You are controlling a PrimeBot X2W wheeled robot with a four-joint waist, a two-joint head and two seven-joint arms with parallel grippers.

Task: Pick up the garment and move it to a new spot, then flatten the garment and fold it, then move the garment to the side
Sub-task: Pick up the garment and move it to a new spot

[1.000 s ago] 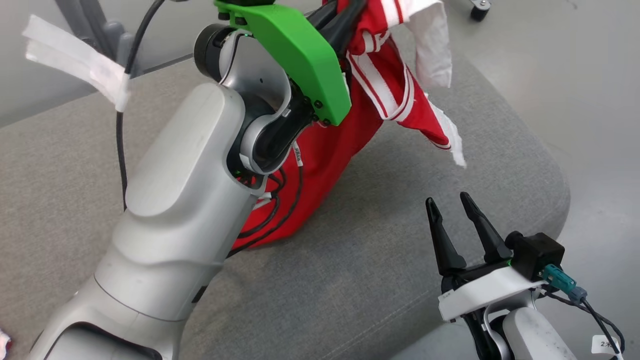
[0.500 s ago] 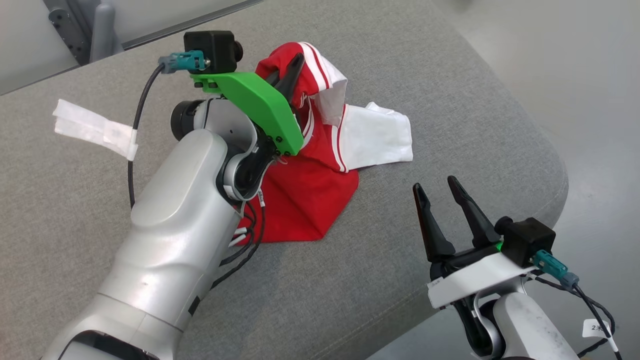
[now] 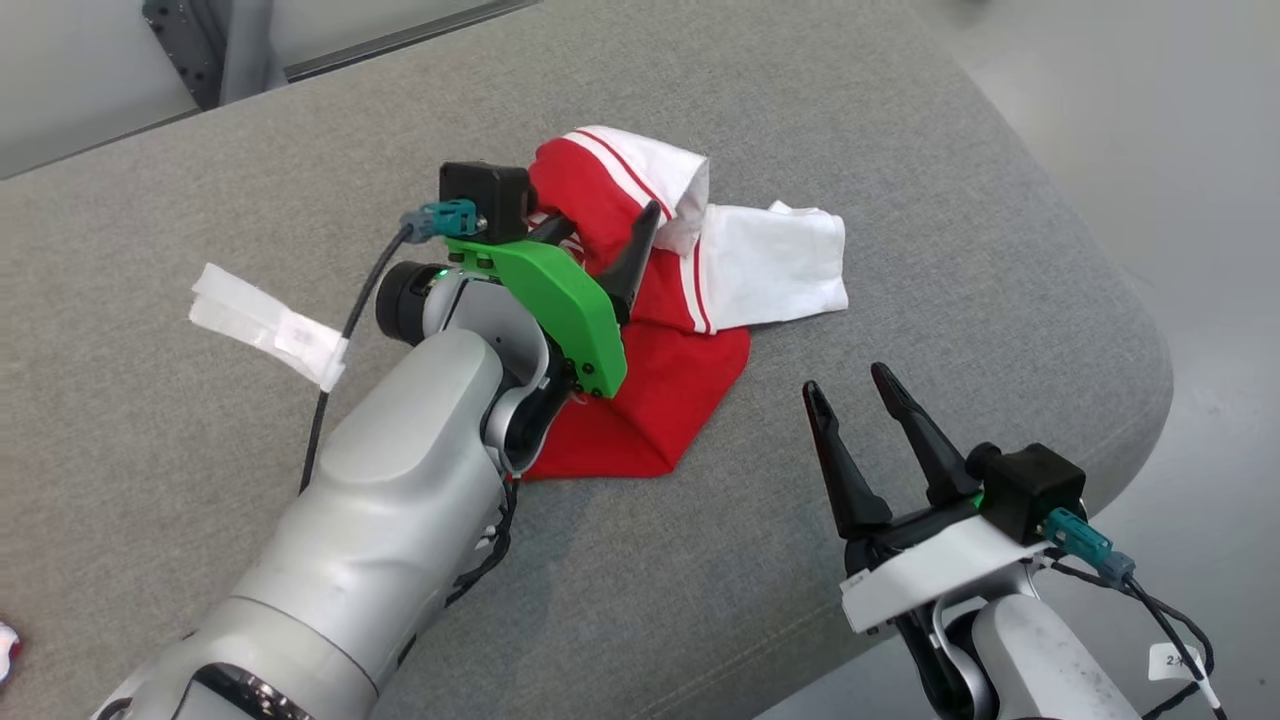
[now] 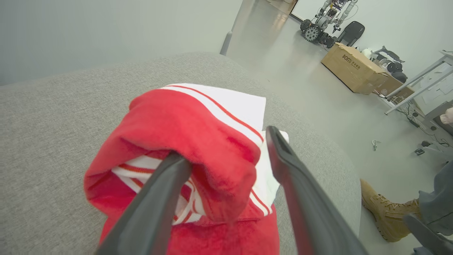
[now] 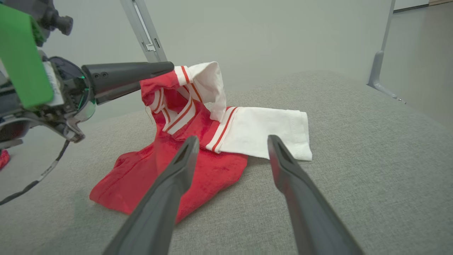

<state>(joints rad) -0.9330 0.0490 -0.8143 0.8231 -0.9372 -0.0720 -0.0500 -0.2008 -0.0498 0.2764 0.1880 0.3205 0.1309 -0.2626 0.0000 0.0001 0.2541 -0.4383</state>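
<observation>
The red garment (image 3: 690, 390) with white striped sleeves lies crumpled on the grey cushion (image 3: 900, 200). Its top fold still stands up, while one white sleeve (image 3: 770, 265) lies flat to the right. My left gripper (image 3: 600, 225) is at that raised fold, open. In the left wrist view the garment (image 4: 184, 120) drapes over one finger of the left gripper (image 4: 223, 145), and the other finger stands apart to the right. My right gripper (image 3: 850, 385) hovers open and holds nothing, near the cushion's front right. It points at the garment (image 5: 219, 166) from a short distance.
A white tape flag (image 3: 265, 325) hangs on the left arm's cable. The cushion's rounded edge drops to the floor on the right. A cardboard box (image 4: 354, 71), another robot (image 4: 325, 24) and a person's boot (image 4: 382, 212) are on the floor beyond.
My left gripper came down with the lifted garment, set it on the cushion and opened, letting go of the cloth. The head camera shifted. The right gripper kept roughly its place.
</observation>
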